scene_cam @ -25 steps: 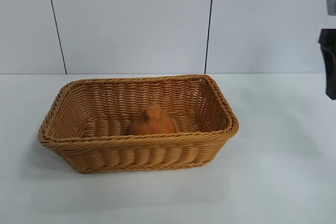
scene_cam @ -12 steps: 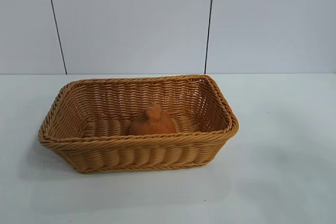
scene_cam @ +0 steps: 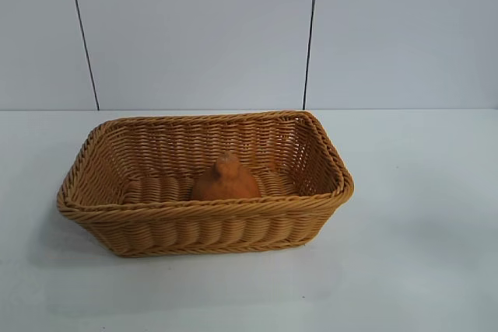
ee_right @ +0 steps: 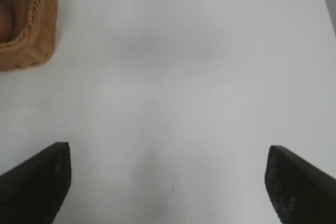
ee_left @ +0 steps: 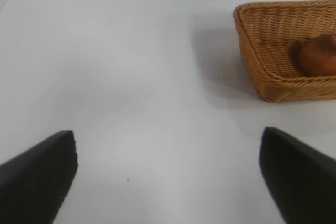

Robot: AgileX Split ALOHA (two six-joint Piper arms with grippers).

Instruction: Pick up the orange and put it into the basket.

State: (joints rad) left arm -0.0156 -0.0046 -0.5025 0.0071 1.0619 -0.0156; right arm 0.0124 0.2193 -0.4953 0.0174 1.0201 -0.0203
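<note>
The orange, a matte orange-brown lump with a knob on top, lies inside the woven wicker basket near its front wall. It also shows in the left wrist view inside the basket. A corner of the basket shows in the right wrist view. My left gripper is open and empty above bare table, away from the basket. My right gripper is open and empty above bare table on the basket's other side. Neither gripper shows in the exterior view.
The white table stretches around the basket on all sides. A pale panelled wall stands behind it.
The right arm, seen a second ago at the right edge of the exterior view, has drawn out of that view. The orange and basket have not moved.
</note>
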